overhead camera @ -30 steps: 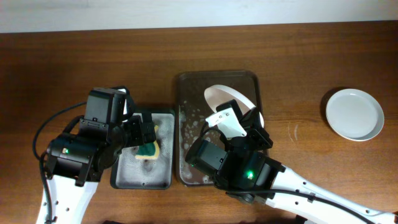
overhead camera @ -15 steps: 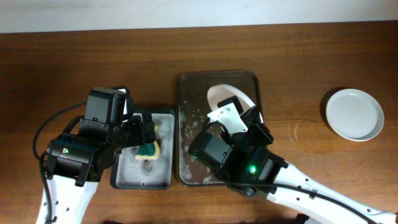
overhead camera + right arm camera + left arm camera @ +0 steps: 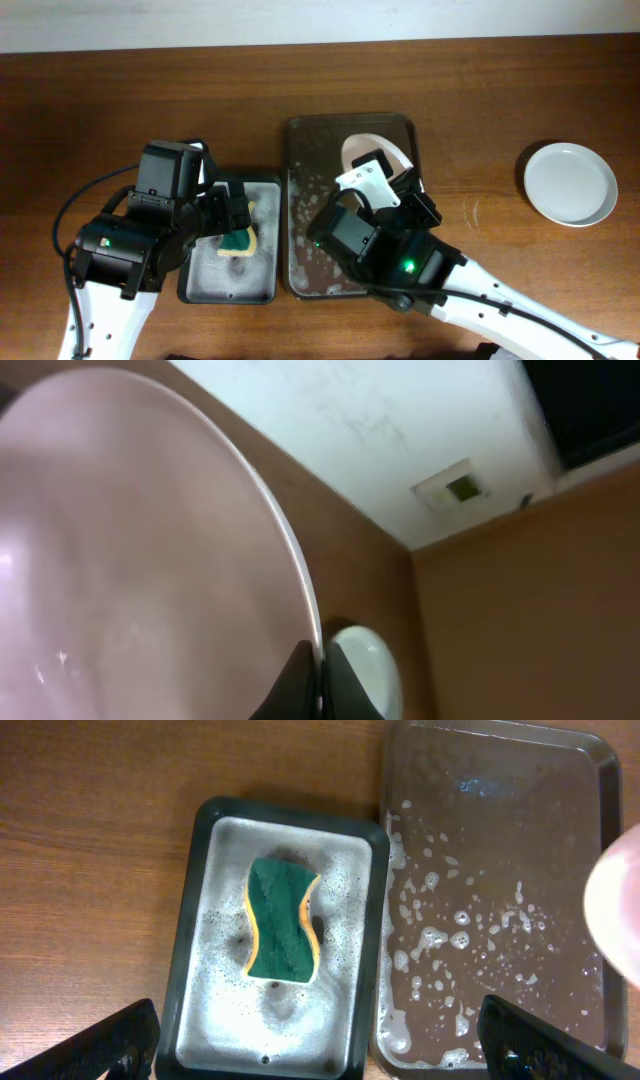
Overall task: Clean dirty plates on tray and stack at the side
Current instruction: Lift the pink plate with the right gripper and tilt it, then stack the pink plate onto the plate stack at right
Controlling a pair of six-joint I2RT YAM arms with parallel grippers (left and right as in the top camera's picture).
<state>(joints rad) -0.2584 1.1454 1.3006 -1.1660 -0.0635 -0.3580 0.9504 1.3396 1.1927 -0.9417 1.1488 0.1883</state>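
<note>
The dark brown tray (image 3: 300,135) lies mid-table, wet with suds; it also shows in the left wrist view (image 3: 500,870). My right gripper (image 3: 320,685) is shut on the rim of a white plate (image 3: 130,560) and holds it tilted on edge over the tray (image 3: 362,150). A pale mint plate (image 3: 571,183) lies flat on the table at the right; it also shows in the right wrist view (image 3: 370,665). My left gripper (image 3: 320,1040) is open and empty above the near edge of the small black tray (image 3: 200,850). A third plate is out of view.
A green and yellow sponge (image 3: 282,920) lies in the foamy small black tray (image 3: 268,185) left of the brown tray. The right arm (image 3: 400,265) covers the brown tray's near half. The wall edge runs along the table's far side.
My right gripper has tipped the white plate further up on edge and shifted it slightly right over the tray. The left arm has not moved.
</note>
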